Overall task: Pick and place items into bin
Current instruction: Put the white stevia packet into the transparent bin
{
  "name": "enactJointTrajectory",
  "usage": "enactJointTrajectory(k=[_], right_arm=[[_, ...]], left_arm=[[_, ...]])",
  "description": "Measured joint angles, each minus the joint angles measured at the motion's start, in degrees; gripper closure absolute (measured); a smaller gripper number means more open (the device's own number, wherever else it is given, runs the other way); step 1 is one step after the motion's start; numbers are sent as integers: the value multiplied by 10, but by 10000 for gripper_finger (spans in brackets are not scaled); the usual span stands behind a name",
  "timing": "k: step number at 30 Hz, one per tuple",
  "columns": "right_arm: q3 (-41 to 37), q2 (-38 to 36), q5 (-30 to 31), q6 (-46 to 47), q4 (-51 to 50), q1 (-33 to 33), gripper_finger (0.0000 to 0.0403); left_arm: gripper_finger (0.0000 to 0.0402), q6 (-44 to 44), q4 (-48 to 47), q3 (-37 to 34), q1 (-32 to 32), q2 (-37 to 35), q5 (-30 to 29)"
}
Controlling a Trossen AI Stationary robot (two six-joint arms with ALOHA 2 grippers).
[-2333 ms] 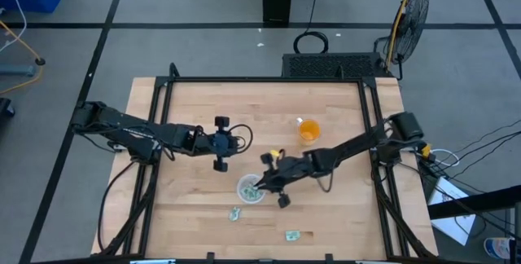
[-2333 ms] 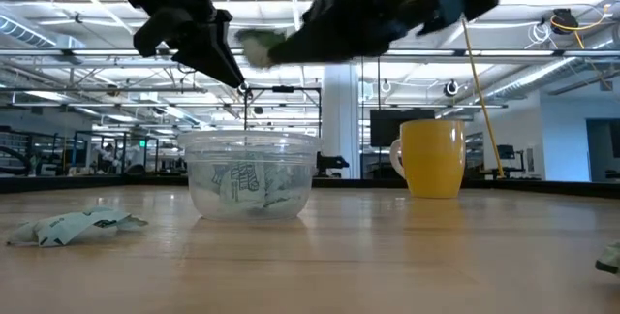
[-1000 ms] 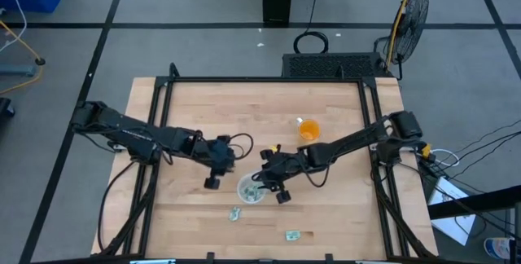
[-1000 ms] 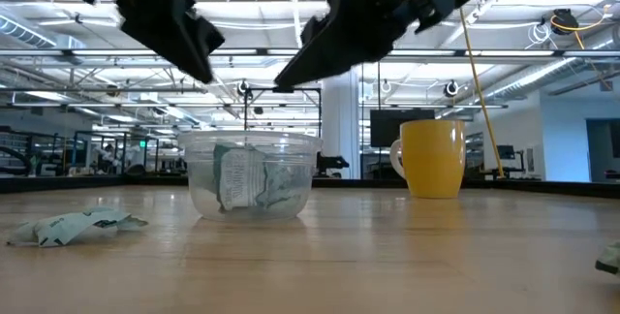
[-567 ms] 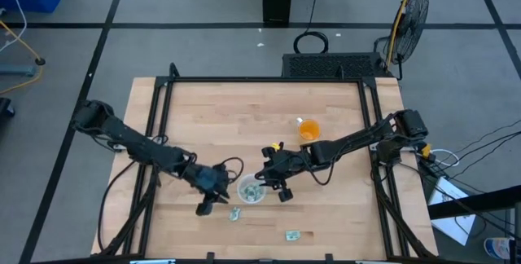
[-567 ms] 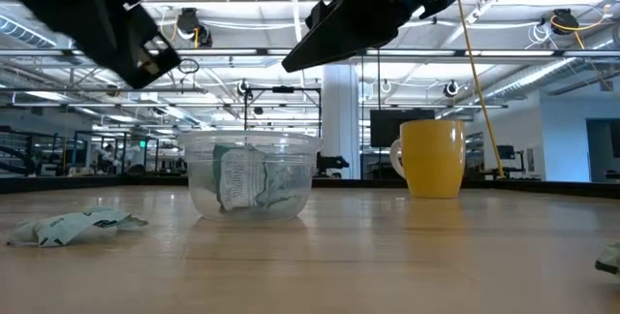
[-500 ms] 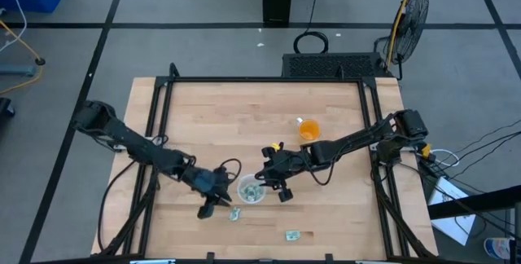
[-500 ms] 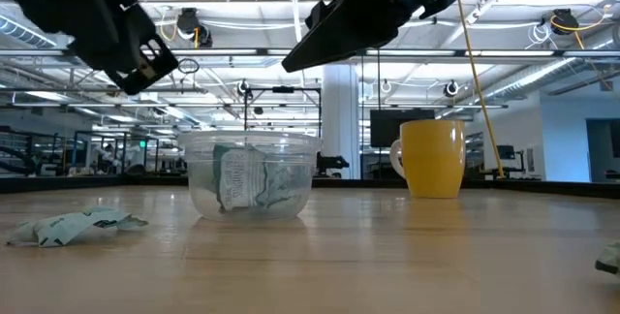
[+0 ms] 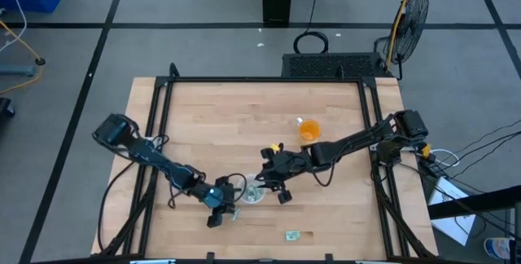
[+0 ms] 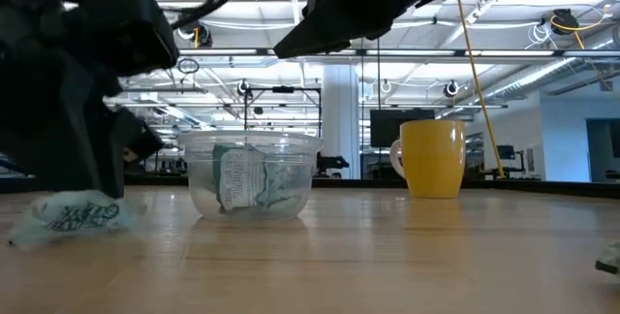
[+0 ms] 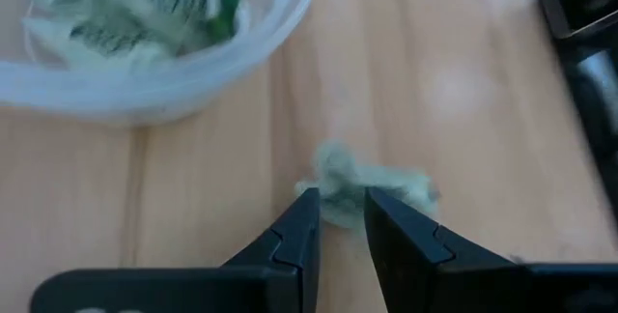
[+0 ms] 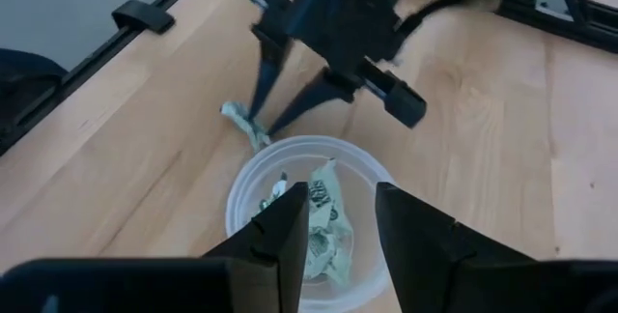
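The bin (image 9: 243, 187) is a small clear dish near the table's front middle, with several green-and-white packets (image 12: 323, 221) lying inside. One loose packet (image 11: 372, 180) lies on the wood just left of it. My left gripper (image 11: 338, 202) is down at that packet, open, one fingertip on each side of it. My right gripper (image 12: 340, 207) hovers open above the bin's right rim with nothing between its fingers. Another packet (image 9: 293, 235) lies flat near the front edge. My left gripper comes down at the loose packet slanting from the table's left. Its open fingertips (image 12: 255, 118) stand astride the packet's end (image 11: 333, 197) and touch it there. The packet lies on the table, bunched up between the tips (image 10: 73, 215).
An orange cup (image 9: 308, 130) stands on the table behind and to the right of the bin. A black frame (image 9: 260, 80) runs round the tabletop. Bare wood lies across the far half and the left of the table.
My left gripper has swung toward the table's near edge and gone down, from beside the bin's far left to the loose packet. The packet looks more bunched than before. My right gripper has stayed above the bin.
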Motion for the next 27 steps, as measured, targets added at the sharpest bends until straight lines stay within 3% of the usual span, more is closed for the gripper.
enactJointTrajectory(k=[18, 25, 27], right_arm=[[0, 0, 0, -16, -2, 0, 289], [0, 0, 0, -16, -5, 0, 289], [0, 0, 0, -16, -5, 0, 289]], left_arm=[[315, 54, -14, 1, 3, 13, -21], [390, 65, -17, 1, 3, 13, -28], [394, 67, -13, 1, 3, 13, -28]])
